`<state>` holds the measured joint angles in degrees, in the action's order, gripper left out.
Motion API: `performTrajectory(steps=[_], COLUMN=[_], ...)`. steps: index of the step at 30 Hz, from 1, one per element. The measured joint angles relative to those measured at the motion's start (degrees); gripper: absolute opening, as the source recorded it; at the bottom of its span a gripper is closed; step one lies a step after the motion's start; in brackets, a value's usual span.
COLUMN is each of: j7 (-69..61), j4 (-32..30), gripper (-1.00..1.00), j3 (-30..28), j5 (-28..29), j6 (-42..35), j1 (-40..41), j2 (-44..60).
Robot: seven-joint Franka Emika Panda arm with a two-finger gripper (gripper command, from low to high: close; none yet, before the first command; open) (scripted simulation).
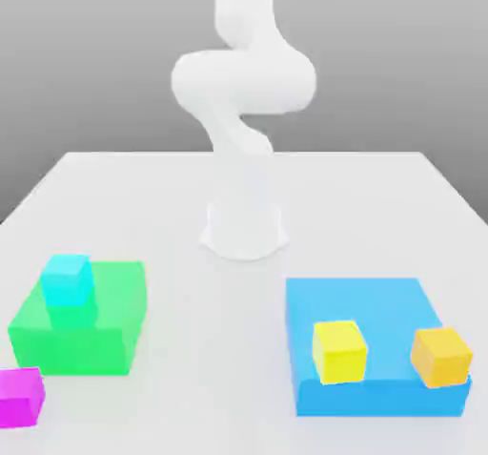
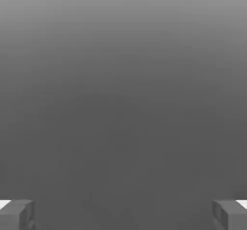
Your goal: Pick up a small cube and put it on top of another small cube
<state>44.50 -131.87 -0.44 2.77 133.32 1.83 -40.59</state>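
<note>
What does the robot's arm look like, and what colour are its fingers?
The arm is plain white, smooth and rounded, built of thick tube-like segments on a round white base. No cables or markings are visible. The hand has two blocky grey fingers with white above them.

Pink cube point(image 1: 19, 397) cut by ext. view's left edge; arm point(image 1: 243, 81) cut at top. Tool point(image 2: 123, 215) fingertips point(image 2: 17, 214) cut at hand view's edges.

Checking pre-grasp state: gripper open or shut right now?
Open. In the hand view the gripper has its two fingertips at opposite edges, a wide empty gap between them, nothing held.
</note>
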Motion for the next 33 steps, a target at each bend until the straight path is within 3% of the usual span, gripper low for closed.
performTrajectory(steps=[8, 15, 23, 33], j7=[-5.81, -14.58, -30.65, -46.78], j4=[-0.2, -0.5, -1.04, -0.3], gripper=[0.0, 0.0, 0.0, 0.0], j3=[-3.86, -9.4, -11.83, -6.22], j5=[6.98, 7.72, -0.09, -12.05], j6=[4.76, 9.26, 14.98, 18.6], j1=[4.89, 8.0, 15.2, 25.14], j2=[17.02, 31.49, 48.09, 62.82])
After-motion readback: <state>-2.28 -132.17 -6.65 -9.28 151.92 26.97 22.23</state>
